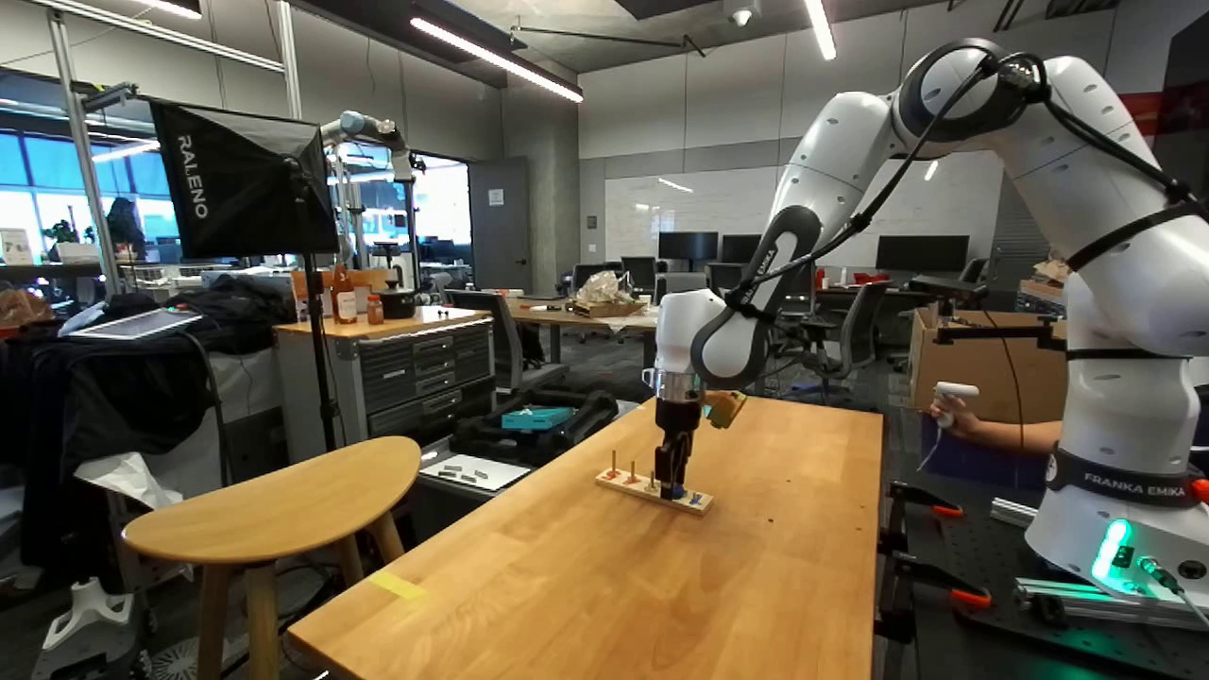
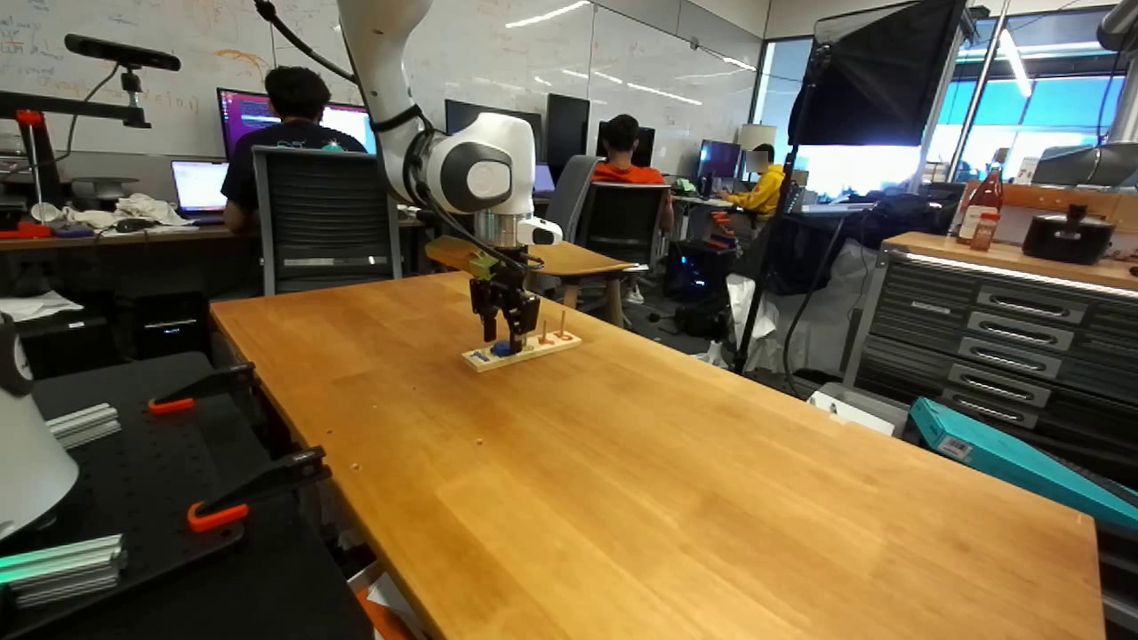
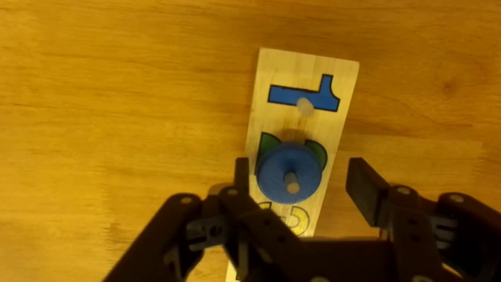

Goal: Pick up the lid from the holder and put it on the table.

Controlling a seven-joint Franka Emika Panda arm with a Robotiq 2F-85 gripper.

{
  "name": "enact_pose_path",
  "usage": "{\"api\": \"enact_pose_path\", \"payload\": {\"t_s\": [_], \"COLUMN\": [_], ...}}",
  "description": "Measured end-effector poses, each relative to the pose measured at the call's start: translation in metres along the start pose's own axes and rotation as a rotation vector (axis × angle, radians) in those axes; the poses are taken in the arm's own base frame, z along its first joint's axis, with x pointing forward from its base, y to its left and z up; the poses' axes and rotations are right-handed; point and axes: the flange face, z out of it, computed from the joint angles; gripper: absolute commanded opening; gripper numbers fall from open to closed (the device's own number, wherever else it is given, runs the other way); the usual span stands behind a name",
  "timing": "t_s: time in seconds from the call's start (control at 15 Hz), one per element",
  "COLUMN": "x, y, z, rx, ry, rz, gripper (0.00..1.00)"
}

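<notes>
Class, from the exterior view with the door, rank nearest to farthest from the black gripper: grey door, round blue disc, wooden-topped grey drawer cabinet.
1. Round blue disc: within the open gripper.
2. Wooden-topped grey drawer cabinet: beyond the wooden table.
3. Grey door: far background.

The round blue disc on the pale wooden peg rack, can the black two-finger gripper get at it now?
Probably yes: in the wrist view the open gripper has a finger on each side of the disc, and nothing visible blocks closing. The wooden peg through it likely requires lifting upward.
</notes>
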Motion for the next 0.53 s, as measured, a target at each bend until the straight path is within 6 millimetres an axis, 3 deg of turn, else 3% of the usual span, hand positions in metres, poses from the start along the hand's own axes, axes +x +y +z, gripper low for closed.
{"api": "enact_pose_path", "payload": {"t_s": [0.13,0.53], "x": [-0.0002,0.0009], "y": [0.0000,-0.0005], "z": [0.0004,-0.0008], "rx": [0.000,0.001], "ry": [-0.001,0.001], "rz": [0.000,0.005], "gripper": [0.19,0.18]}}
